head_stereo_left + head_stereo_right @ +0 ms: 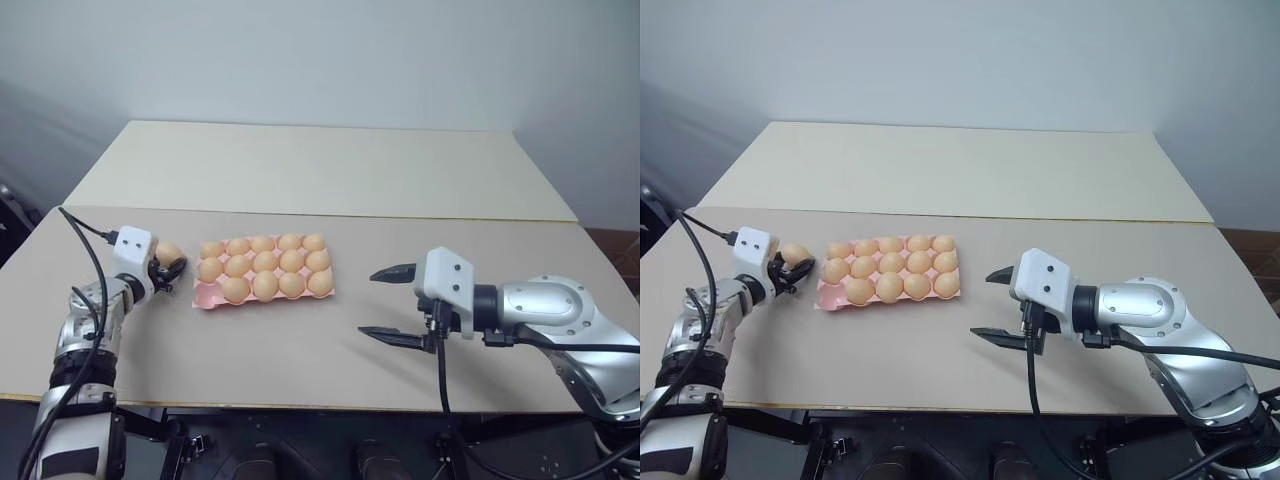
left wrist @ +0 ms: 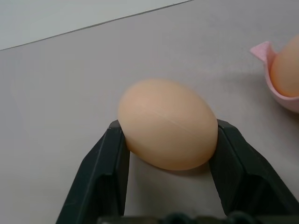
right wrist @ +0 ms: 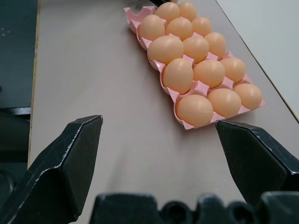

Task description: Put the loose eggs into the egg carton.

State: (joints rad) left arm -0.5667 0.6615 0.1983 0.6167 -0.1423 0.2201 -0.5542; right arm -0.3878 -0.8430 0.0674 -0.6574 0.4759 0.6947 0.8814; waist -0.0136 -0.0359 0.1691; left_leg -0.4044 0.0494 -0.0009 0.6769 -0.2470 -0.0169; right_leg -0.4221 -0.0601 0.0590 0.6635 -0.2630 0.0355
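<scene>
A light beige table (image 1: 300,340) spans the near part of the scene, and a second, paler tabletop (image 1: 320,170) butts against its far edge along a straight seam. Behind both rises a plain grey-white wall (image 1: 320,50). Dark floor (image 3: 14,70) lies below the table's edge

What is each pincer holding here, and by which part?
The left pincer grips a loose egg across its middle, one finger on each side, beside the egg carton. The right pincer is open and holds nothing.

surface: beige table (image 1: 300,340) | on it: pink egg carton (image 1: 207,299), one loose egg (image 1: 168,252)
</scene>
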